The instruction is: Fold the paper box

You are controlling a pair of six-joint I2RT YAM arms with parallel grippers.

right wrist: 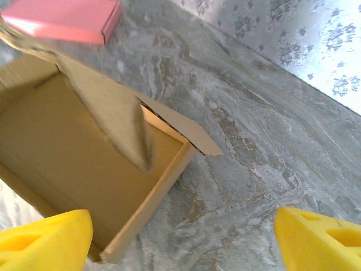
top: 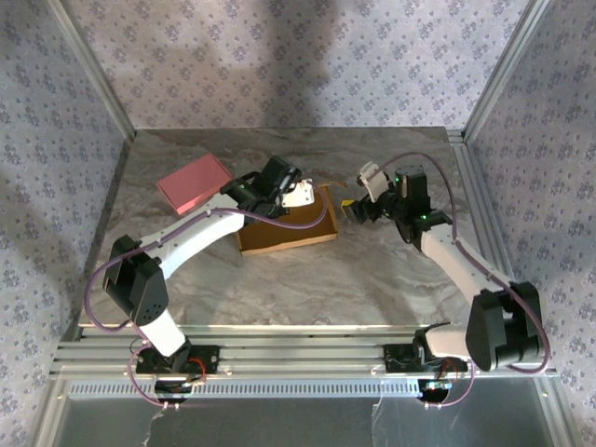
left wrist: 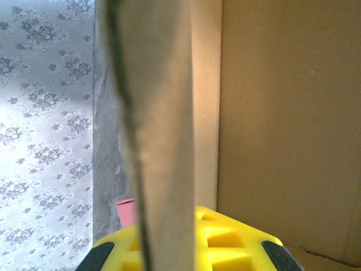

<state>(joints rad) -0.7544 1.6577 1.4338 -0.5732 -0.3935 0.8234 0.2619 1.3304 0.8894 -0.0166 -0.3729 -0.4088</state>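
The paper box (top: pixel 279 237) is a brown cardboard tray in mid-table, walls up, one flap raised at its far side. My left gripper (top: pixel 296 194) reaches over that far side and is shut on the raised flap (left wrist: pixel 161 113), which stands edge-on between its yellow fingers (left wrist: pixel 231 243). In the left wrist view the box's inner panel (left wrist: pixel 282 113) lies to the right. My right gripper (top: pixel 352 212) hovers just right of the box, open, with bare table between its fingers (right wrist: pixel 45 237). The right wrist view shows the box (right wrist: pixel 67 147) at left and a loose corner tab (right wrist: pixel 192 132).
A pink flat rectangle (top: pixel 194 182) lies left of the box at the back, also seen in the right wrist view (right wrist: pixel 62 17). Patterned walls and metal posts (top: pixel 484 84) fence the marbled table (top: pixel 391 279). Open tabletop lies in front of and right of the box.
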